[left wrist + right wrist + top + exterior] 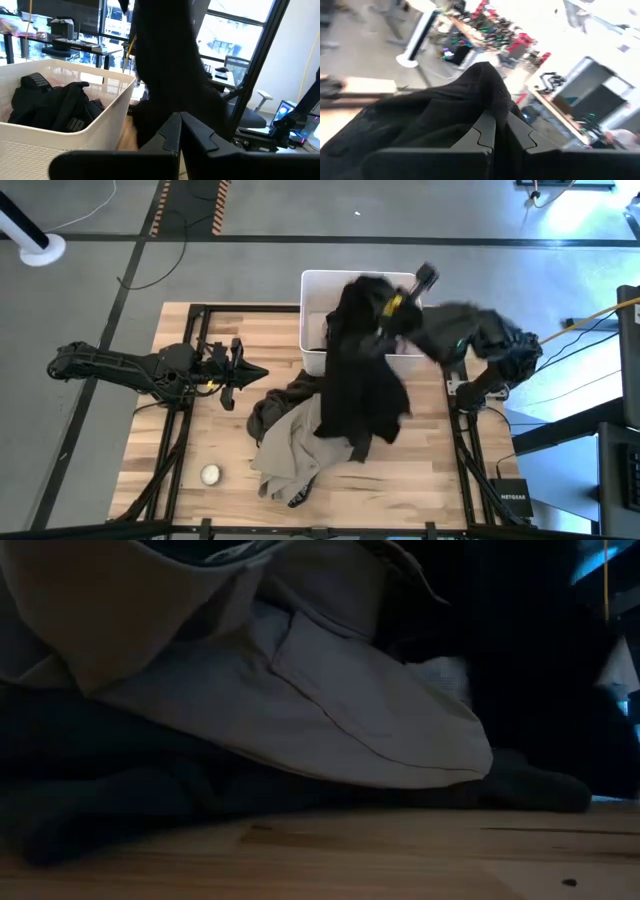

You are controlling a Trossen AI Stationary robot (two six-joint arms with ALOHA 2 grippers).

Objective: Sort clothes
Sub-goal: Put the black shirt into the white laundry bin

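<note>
Clothes lay heaped on the table (190,440) beside the white bin (318,288) while the right claw (392,308), clamped on a black garment (358,370) over the bin's rim, risked its long tail dragging outside.

Prob. "NETGEAR" on black box (513,502)

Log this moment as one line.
right gripper: shut on black garment, lifted by white bin | left gripper: shut, idle

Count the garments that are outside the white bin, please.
3: black garment hanging from the right gripper; khaki garment and dark olive garment on the table. More may lie hidden underneath.
</note>
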